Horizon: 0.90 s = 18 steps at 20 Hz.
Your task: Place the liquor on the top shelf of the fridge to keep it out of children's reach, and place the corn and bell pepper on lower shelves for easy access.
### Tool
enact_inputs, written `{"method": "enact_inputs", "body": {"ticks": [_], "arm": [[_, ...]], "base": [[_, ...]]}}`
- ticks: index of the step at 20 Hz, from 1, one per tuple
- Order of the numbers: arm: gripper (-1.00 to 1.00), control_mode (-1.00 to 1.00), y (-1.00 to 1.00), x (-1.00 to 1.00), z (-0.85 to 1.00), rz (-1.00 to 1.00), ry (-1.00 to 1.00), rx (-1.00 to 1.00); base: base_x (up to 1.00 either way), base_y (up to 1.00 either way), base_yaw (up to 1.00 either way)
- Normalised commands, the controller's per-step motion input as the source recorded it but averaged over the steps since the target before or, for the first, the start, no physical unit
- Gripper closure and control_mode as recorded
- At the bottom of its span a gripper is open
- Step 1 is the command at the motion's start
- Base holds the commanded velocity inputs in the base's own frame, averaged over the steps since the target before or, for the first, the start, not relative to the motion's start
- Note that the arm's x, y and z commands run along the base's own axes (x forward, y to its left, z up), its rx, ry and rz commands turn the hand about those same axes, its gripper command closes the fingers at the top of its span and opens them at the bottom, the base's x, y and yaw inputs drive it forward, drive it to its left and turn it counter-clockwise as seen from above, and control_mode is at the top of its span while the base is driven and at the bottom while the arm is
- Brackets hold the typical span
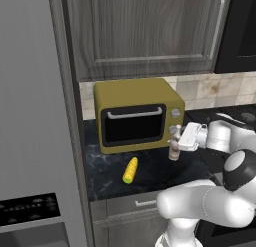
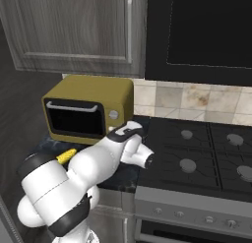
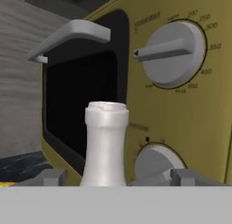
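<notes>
Whitish liquor (image 3: 106, 143) neck between fingers (image 3: 50, 177), body cut off; grip seemingly not closed.

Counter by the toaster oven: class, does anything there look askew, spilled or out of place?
Nothing is spilled or damaged. The liquor stands upright in front of the toaster oven, between the gripper fingers. The corn lies loose on the dark counter, slightly slanted, apart from both.
</notes>
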Motion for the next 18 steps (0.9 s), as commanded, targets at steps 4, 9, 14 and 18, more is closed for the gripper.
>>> {"method": "enact_inputs", "body": {"ticks": [4, 9, 14, 18], "arm": [[1.00, -1.00, 0.38, 0.00, 0.00, -0.04, 0.01, -0.02], [1.00, -1.00, 0.02, 0.00, 0.00, 0.00, 0.00, 0.00], [1.00, -1.00, 0.00, -0.15, 0.03, 0.00, 0.00, 0.00], [1.00, -1.00, 0.00, -0.47, 0.45, 0.00, -0.08, 0.00]], "base": [[0.00, 0.00, 0.00], [0.00, 0.00, 0.00], [0.00, 0.00, 0.00], [0.00, 0.00, 0.00]]}}
